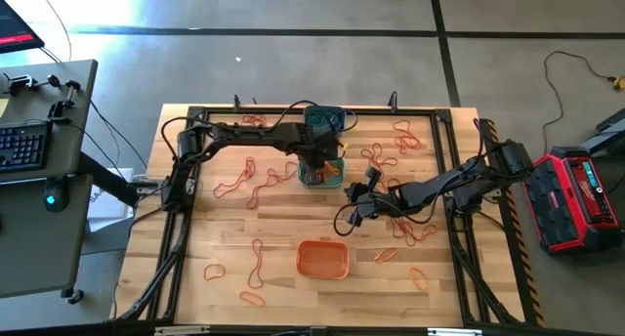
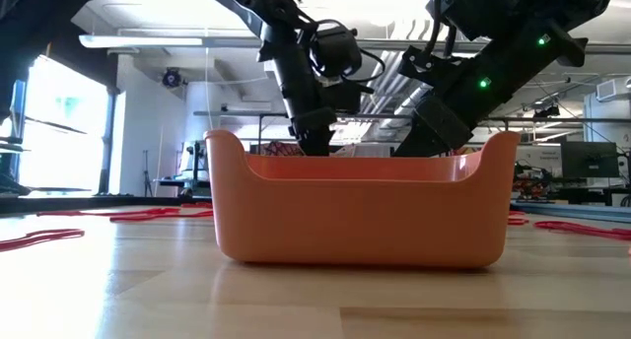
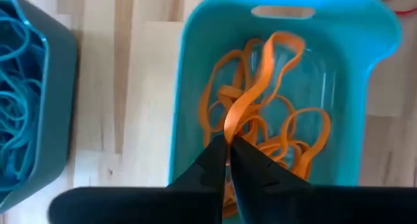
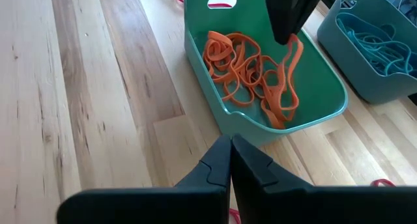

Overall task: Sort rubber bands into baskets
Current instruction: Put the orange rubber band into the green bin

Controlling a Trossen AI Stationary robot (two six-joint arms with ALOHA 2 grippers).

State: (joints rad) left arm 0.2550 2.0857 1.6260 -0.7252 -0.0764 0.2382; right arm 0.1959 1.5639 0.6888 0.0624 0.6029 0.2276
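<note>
Left claw [image 3: 227, 146] is pinched on an orange rubber band [image 3: 254, 94], dangling it over the orange pile in the teal-green basket [image 3: 195, 68]. Right claw [image 4: 230, 149] sits closed, empty, over the counter [image 4: 78, 87] just beside that basket.

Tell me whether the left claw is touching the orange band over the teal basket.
Touching. The left wrist view shows the left claw pinched on the orange band, which hangs above the teal basket.

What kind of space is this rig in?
Likely a robotics lab or workshop: polished concrete floor, a desk with keyboard, a red power unit beside the table.
</note>
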